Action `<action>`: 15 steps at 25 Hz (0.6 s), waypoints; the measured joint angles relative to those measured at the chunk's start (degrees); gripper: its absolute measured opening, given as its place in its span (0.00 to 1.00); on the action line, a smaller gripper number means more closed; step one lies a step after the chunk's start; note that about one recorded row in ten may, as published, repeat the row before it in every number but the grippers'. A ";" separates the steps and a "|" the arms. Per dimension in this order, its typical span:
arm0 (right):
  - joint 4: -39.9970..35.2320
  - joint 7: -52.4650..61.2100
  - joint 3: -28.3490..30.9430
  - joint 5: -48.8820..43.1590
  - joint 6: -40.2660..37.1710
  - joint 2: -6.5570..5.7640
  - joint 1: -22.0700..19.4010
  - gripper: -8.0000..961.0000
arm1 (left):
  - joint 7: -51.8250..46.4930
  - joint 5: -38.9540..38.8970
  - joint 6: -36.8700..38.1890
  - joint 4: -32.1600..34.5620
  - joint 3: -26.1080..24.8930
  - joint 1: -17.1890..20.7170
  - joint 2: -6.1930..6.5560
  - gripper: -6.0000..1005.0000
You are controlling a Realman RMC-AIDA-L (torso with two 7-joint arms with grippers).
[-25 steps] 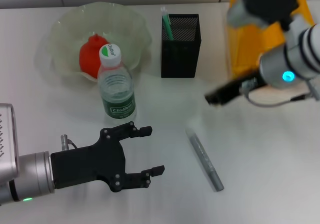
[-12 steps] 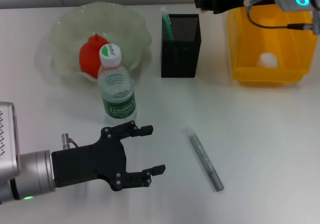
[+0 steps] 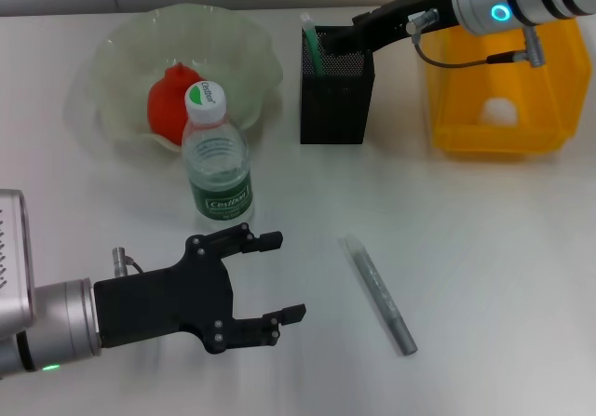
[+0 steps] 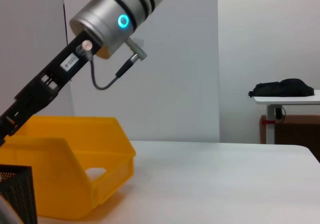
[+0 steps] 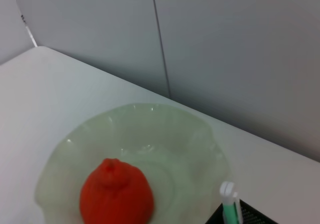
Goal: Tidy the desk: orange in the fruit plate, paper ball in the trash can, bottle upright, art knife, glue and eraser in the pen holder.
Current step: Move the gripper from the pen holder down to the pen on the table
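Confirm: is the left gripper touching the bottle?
Apart. Head view shows bare table between the open left gripper and the upright bottle.

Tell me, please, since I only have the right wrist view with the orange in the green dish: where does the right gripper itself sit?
Observer: The right gripper is over the open top of the pen holder, as the head view shows.
Operator: Thank you. Is the bottle upright?
Observer: Yes, the bottle stands upright in front of the fruit plate, cap up.
Operator: Is anything left lying on the desk?
Observer: A grey pen-like stick lies flat, to the right of the open left gripper.
Operator: And the trash can?
Observer: The trash can holds a white paper ball.
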 joint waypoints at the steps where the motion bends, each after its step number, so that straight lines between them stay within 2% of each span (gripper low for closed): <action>1: -1.23 0.71 0.09 -0.01 -1.21 -0.01 -0.48 0.54 | 0.00 0.00 0.00 0.00 0.00 0.00 0.00 0.81; 2: -1.23 0.71 0.09 -0.01 -1.21 -0.01 -0.48 0.56 | 0.00 0.00 0.01 0.00 -0.04 0.07 0.04 0.81; 4: -6.11 4.18 0.31 -0.19 -6.35 -0.03 -2.42 0.59 | 0.00 0.04 0.18 0.00 -0.08 0.17 0.14 0.81; 5: -12.09 7.78 -0.01 -0.37 -12.16 -0.03 -4.92 0.61 | -0.03 0.24 0.37 0.00 -0.13 0.42 0.29 0.81; 6: -12.09 7.78 -0.01 -0.37 -12.16 -0.03 -4.92 0.63 | -0.03 0.24 0.37 0.00 -0.13 0.42 0.29 0.81; 7: -15.60 9.59 -0.60 -0.41 -15.30 -0.01 -6.66 0.65 | -0.05 0.31 0.38 0.00 -0.17 0.69 0.41 0.81; 9: -20.53 11.69 -2.77 -0.44 -19.33 0.10 -9.77 0.68 | -0.11 0.35 0.42 0.23 -0.25 1.50 0.67 0.81; 10: -23.37 13.20 -5.86 -0.65 -22.07 0.27 -12.38 0.70 | -0.13 0.35 0.53 0.81 -0.45 2.71 1.10 0.81; 13: -24.42 14.71 -9.21 -1.93 -23.81 0.48 -14.25 0.74 | -0.18 0.37 0.64 1.10 -0.70 3.44 1.33 0.81; 15: -23.94 16.54 -12.48 -4.56 -24.09 0.57 -14.81 0.75 | -0.42 0.36 1.46 1.31 -2.16 4.87 2.01 0.81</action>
